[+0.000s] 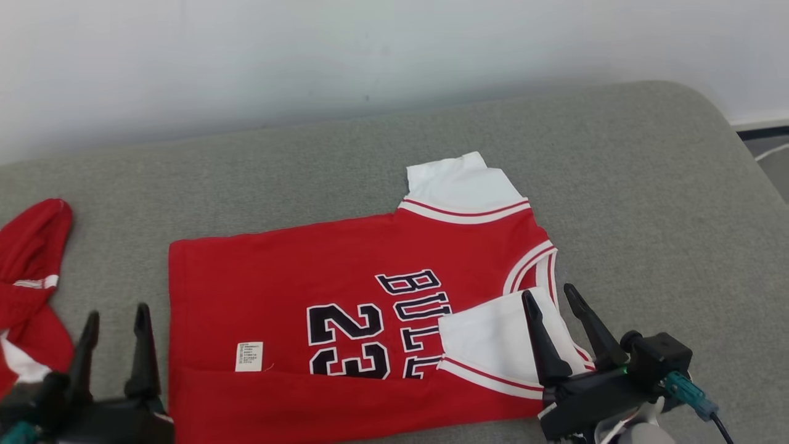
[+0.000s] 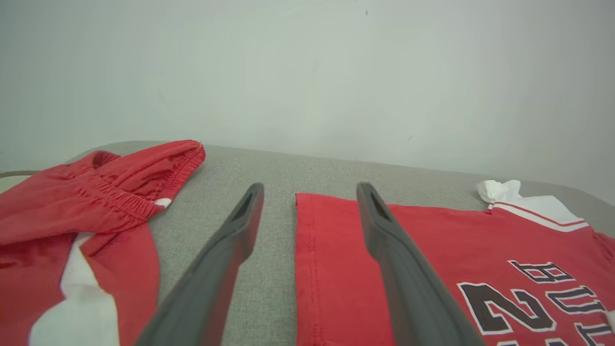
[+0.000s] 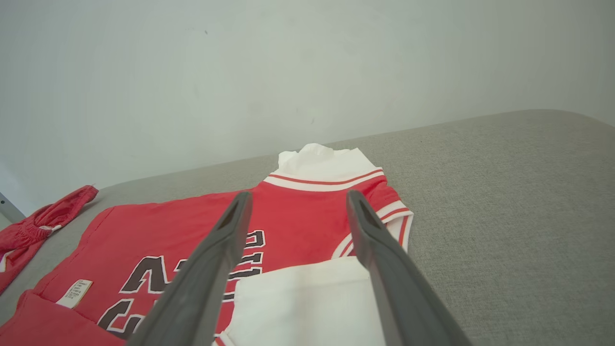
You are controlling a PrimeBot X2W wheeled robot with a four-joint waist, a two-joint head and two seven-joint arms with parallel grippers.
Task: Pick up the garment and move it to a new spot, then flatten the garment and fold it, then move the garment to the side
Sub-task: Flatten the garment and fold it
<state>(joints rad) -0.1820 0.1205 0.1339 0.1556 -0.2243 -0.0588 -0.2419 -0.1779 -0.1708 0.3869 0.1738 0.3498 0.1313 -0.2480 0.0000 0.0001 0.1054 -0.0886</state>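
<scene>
Red jersey (image 1: 277, 271) is seen laid flat on a grey upholstered surface (image 1: 647, 185), roughly at its middle, with the hem toward the robot's left and the collar toward its right. Black lettering (image 1: 410, 308) and the number 23 (image 1: 345, 324) are read sideways across the chest. The near long edge is noted as folded up over the body; a white care label (image 1: 249, 356) is exposed just above that fold. The near white sleeve (image 1: 493, 336) is turned inward over the lettering, and part of it is covered. The far white sleeve (image 1: 459, 179) is seen spread outward toward the pale wall (image 1: 246, 55).

Left gripper (image 1: 118, 310): fingers are parted, with nothing caught between them; it is positioned just beside the hem corner. In the left wrist view one finger is seen over bare grey fabric, the other over the red hem. No contact with the cloth is made.

Right gripper (image 1: 547, 291): fingers are likewise spread and empty; the tips are placed over the folded-in sleeve, near the armhole trim. They are held above the cloth.

A second red garment (image 1: 31, 259) with white panels is recorded crumpled at the surface's left end, apart from the jersey, with a strip of grey shown between them
</scene>
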